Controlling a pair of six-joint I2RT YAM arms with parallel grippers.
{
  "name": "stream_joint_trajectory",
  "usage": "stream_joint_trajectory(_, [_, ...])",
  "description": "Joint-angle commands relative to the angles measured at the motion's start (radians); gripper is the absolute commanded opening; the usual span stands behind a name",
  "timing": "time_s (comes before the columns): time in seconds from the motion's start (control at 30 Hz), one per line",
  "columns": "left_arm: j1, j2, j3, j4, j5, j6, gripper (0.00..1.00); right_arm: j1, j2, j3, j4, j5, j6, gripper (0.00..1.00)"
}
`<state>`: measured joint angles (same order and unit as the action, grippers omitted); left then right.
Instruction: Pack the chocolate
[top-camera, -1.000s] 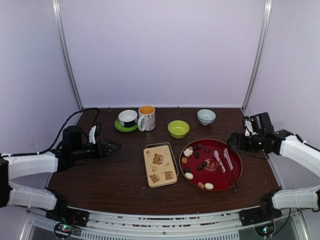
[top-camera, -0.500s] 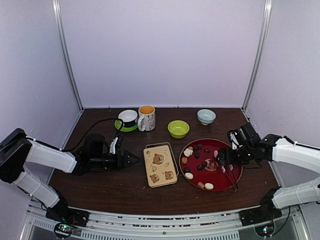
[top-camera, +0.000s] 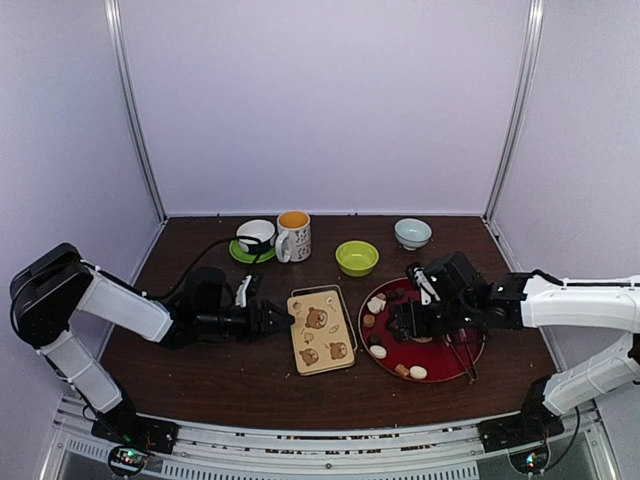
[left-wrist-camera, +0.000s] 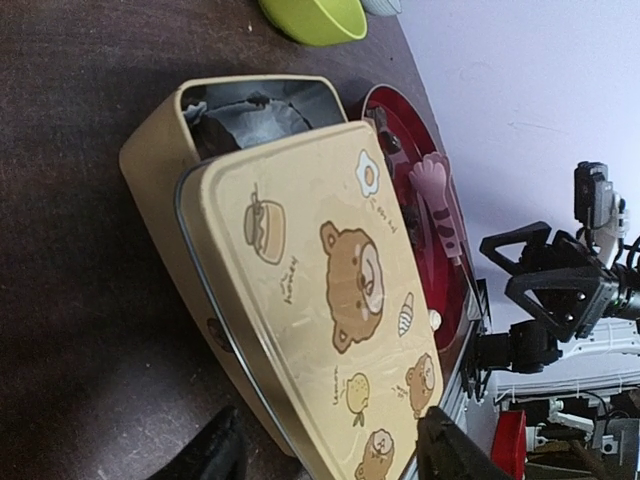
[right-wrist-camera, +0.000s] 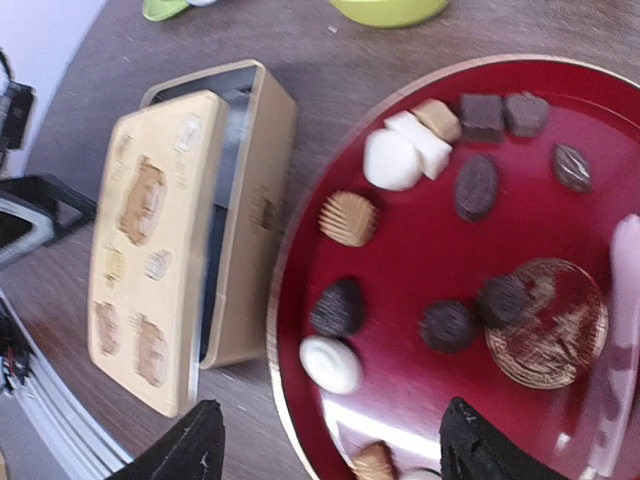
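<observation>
Our left end effector (top-camera: 286, 319) (left-wrist-camera: 335, 458) has its two fingers spread wide. In the left wrist view they sit at the bottom edge of the frame, one on either side of the near end of a tan rectangular metal tin printed with bears (top-camera: 320, 331) (left-wrist-camera: 330, 290). We cannot tell whether they touch it. The tin's lid lies askew on its base, and a gap at the upper left of the left wrist view shows a grey lining.

Our right end effector (top-camera: 401, 324) (right-wrist-camera: 335, 445) is also spread apart and grips nothing. In the top view it is over the left half of a round red plate (top-camera: 440, 366) (right-wrist-camera: 400, 240), which sits just right of the tin.

The chocolate (top-camera: 377, 305) (right-wrist-camera: 447, 325) lies loose on this plate. It is small sweets, mostly dark brown, with a few cream-white or tan, scattered across the plate's left and upper parts. A round gold emblem is printed near the plate's middle. Pink paw-shaped tongs (left-wrist-camera: 440, 205) (right-wrist-camera: 625, 270) lie on the plate too.

Everything stands on a dark brown wooden counter (top-camera: 220, 370). Along the upper part of the counter in the top view we see four more things:
- a lime-green bowl (top-camera: 357, 258)
- a printed white mug (top-camera: 293, 237)
- a white cup on a green saucer (top-camera: 256, 238)
- a pale blue bowl (top-camera: 412, 233)
</observation>
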<state>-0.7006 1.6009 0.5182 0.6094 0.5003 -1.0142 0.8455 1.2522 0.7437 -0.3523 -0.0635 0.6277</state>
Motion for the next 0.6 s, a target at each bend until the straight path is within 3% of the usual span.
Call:
stream_joint_trajectory(0.0, [-0.002, 0.034, 0.029, 0.07, 0.022, -0.015, 0.58, 0.048, 0.036, 0.029, 0.17, -0.03, 0.063, 0.72])
stream_joint_trajectory(0.23, [-0.003, 0.045, 0.043, 0.033, 0.013, 0.0, 0.52, 0.09, 0.159, 0.086, 0.258, -0.077, 0.081, 0.56])
stream_joint_trajectory(0.43, [-0.002, 0.066, 0.059, 0.024, 0.029, 0.008, 0.42, 0.109, 0.248, 0.102, 0.325, -0.119, 0.105, 0.47])
stream_joint_trajectory(0.57, [-0.002, 0.074, 0.067, 0.012, 0.02, 0.013, 0.42, 0.11, 0.284, 0.113, 0.342, -0.128, 0.107, 0.42])
